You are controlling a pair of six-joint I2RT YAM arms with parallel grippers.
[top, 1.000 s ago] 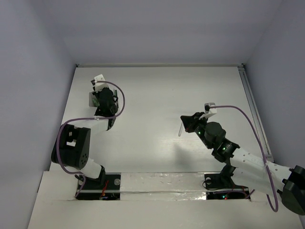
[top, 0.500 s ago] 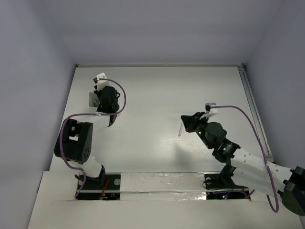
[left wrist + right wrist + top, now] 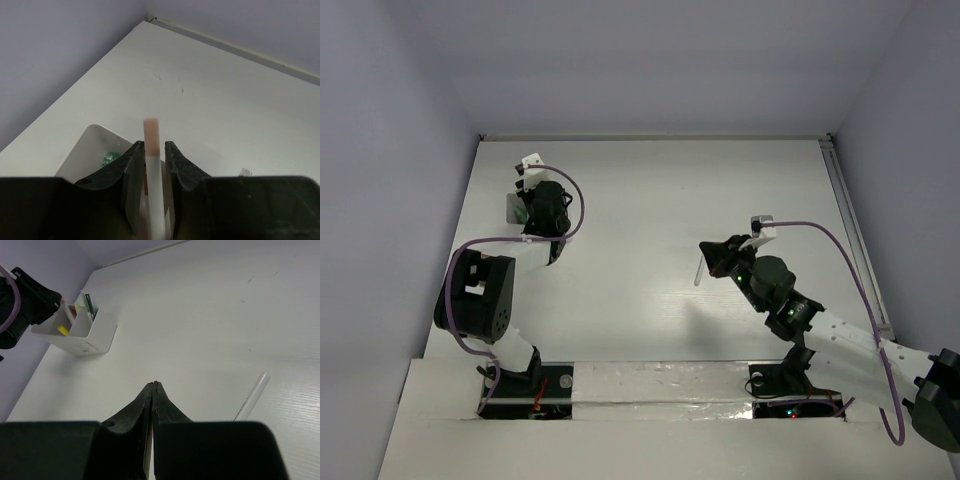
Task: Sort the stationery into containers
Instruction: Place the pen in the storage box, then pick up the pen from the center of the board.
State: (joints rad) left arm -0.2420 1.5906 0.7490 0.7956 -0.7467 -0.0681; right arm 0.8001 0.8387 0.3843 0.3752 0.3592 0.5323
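Stationery at the far left: a slim white-barrelled pen with a dull pinkish cap (image 3: 151, 131) stands upright between the black fingers of the left gripper (image 3: 154, 146). It is directly above the small white plastic tray (image 3: 82, 147), probably so it can drop end-first into a compartment. The fingers flank it closely; whether they pinch it I cannot tell. The tray's smooth, thin-walled square cells hold a yellow piece (image 3: 63, 330) and a green piece (image 3: 110, 159). The right gripper (image 3: 152, 386), pressed shut on nothing, hovers over the matte white table (image 3: 210, 305). Beside it a clear, tube-like pen (image 3: 251, 396) lies flat, likely the next pick.
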